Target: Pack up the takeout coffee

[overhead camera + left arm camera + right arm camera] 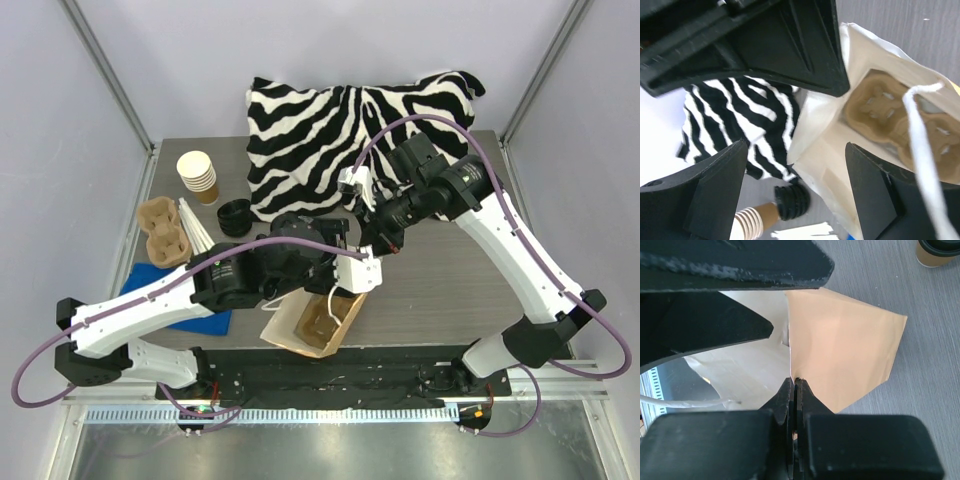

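Observation:
The takeout coffee (936, 251), a brown cup with a black lid, shows only at the top right edge of the right wrist view, standing on the table; I cannot find it in the top view. A brown paper bag (298, 338) stands open near the front edge with a cup carrier (322, 322) inside. My right gripper (795, 382) is shut on the bag's rim (850, 350); it also shows in the top view (378, 250). My left gripper (800, 195) is open and empty beside the bag's mouth (825, 150), above the bag in the top view (335, 285).
A zebra-print cloth (350, 130) covers the back. A stack of lidless cups (198, 175), a stack of black lids (235, 215), a spare cup carrier (165, 232) and a blue cloth (160, 290) lie at the left. The bag's white string handle (920, 150) hangs over the bag's mouth.

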### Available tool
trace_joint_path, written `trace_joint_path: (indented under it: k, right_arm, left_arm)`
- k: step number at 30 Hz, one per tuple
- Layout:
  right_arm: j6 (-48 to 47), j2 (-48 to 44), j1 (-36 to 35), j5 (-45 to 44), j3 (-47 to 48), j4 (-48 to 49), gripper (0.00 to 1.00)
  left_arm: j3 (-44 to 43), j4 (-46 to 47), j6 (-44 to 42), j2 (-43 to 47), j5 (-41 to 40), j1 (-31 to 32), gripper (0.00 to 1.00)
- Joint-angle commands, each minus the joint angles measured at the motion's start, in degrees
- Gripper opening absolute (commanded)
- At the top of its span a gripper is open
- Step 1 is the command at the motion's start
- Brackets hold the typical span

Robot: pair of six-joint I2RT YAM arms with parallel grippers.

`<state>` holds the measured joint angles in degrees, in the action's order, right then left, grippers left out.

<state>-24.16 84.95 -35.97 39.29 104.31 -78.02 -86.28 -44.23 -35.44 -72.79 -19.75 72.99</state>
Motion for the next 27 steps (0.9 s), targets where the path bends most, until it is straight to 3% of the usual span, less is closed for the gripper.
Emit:
trace_joint_path:
  k: [1,6,9,14,20,27]
  right_arm:
    - [-0.9,-2.1,-0.4,1.7,-0.5,-2.8,0.01]
    - [0.0,-1.8,-0.4,0.8,-0.9,-2.7,0.01]
    - [0.3,-1.8,-0.4,0.7,-1.0,-2.5,0.01]
    - [0.2,-2.1,-0.4,0.7,-1.3,-2.5,0.01]
    - [0.3,-1.8,-0.4,0.7,-1.3,-2.3,0.01]
    - [0.1,-2.1,-0.4,1.1,-1.5,-2.4,0.01]
  left_arm:
    - [-0.5,5.6,-6.2,0.6,-0.9,0.7,0.84]
    - [2.7,10.1,-13.9,3.0,-2.1,3.8,0.83]
    - [8.9,16.8,-21.1,5.4,-6.1,6.6,0.83]
    - [13.3,27.2,-31.3,5.8,-14.0,7.6,0.83]
    - [19.3,36.4,-41.6,7.4,-16.6,8.6,0.83]
    - [23.0,43.8,-47.4,8.0,-19.2,8.8,0.84]
